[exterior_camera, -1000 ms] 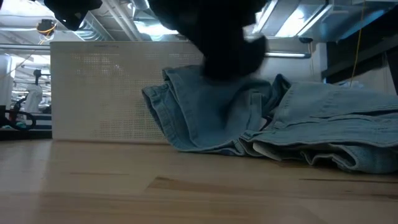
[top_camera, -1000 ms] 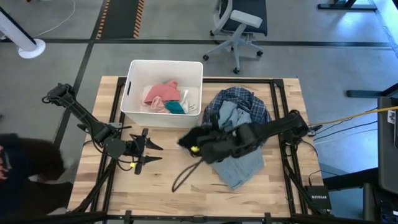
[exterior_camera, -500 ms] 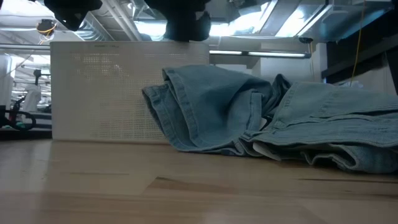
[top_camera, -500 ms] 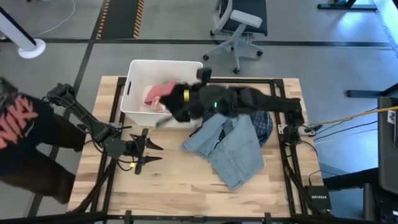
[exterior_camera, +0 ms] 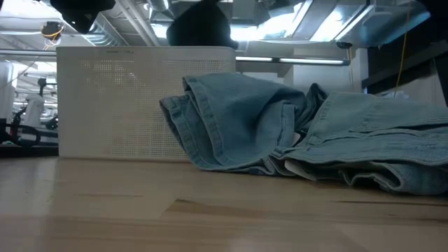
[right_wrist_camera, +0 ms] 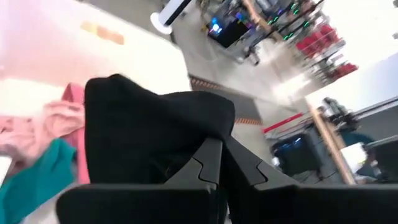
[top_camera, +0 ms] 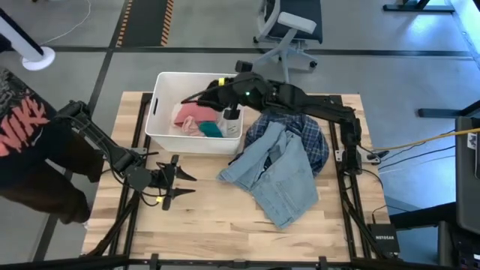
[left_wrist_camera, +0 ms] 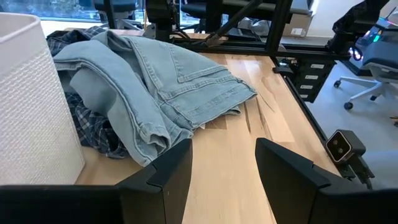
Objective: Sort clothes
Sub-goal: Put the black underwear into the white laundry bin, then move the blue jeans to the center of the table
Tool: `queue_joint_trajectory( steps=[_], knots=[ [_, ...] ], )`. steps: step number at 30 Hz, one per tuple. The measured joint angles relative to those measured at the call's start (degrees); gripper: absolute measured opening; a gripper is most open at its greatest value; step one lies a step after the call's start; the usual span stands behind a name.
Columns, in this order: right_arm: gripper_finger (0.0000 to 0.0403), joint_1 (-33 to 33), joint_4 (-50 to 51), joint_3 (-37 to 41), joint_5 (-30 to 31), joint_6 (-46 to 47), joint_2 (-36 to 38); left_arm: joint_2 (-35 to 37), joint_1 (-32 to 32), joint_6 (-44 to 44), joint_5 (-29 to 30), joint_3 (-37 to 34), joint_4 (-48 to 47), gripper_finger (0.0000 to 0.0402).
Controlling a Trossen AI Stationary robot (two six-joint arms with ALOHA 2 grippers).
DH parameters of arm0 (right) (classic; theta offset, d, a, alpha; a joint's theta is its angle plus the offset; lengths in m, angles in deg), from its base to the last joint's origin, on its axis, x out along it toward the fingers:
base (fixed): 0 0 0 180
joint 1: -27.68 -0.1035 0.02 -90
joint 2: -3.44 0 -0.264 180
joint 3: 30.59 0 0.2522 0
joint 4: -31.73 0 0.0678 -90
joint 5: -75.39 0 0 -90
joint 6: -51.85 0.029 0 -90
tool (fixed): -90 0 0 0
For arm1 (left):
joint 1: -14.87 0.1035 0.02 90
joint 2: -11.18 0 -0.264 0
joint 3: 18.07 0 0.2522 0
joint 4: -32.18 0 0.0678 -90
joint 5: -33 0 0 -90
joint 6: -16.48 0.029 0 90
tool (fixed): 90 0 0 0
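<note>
My right gripper [top_camera: 215, 93] is shut on the small black piece [top_camera: 196, 97] and hovers above the white bin [top_camera: 161, 82]. In the bin lie a pink piece [top_camera: 191, 114], teal socks [top_camera: 211, 129] and a white top [top_camera: 232, 118]. In the low view the black piece [exterior_camera: 199, 24] shows above the bin's wall [exterior_camera: 126, 105]. The light blue denim [top_camera: 277, 172] lies spread on the table, its far part over the dark blue plaid shirt [top_camera: 315, 142]. Near the table's left side, my left gripper [top_camera: 184, 186] stands open above the wood, pointing toward the denim [left_wrist_camera: 155, 81]. My right gripper pinches a bunched part of the small black piece [right_wrist_camera: 186, 140] between its two shut fingers [right_wrist_camera: 214, 177]. It comes in from the table's right side, slanting slightly down. The cloth bulges slack ahead of the fingers, lifted clear over the bin's inside.
A person [top_camera: 26, 142] in a dark shirt with pink letters stands at the table's left edge, close to the left arm. An office chair [top_camera: 289, 34] is beyond the far edge. Bare wood [top_camera: 202, 217] lies near the front, left of the denim.
My right gripper, still shut on the small black piece, has swung from the table's middle toward the far edge and left, rising and rolling, until it hangs over the bin. The black piece went with it, clear of the table. The denim now lies uncovered.
</note>
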State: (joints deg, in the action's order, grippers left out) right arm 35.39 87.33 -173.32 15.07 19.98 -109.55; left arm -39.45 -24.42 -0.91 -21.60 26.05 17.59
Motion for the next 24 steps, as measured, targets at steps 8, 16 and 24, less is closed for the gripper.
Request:
queue_joint_trajectory(
  steps=[8,16,24],
  knots=[
    [0.0061,0.3,-0.1,4.8,-4.4,2.3,-0.1,0.0,0.0,0.0,0.0,0.0,0.2,0.0172],
    [0.0175,0.2,-1.5,4.8,-5.2,3.1,-0.1,0.0,0.0,0.0,0.0,0.0,0.2,0.0172],
    [0.0199,0.2,-1.5,4.8,-5.3,3.1,-0.1,0.0,0.0,0.3,0.0,0.0,0.2,0.0172]
  ],
)
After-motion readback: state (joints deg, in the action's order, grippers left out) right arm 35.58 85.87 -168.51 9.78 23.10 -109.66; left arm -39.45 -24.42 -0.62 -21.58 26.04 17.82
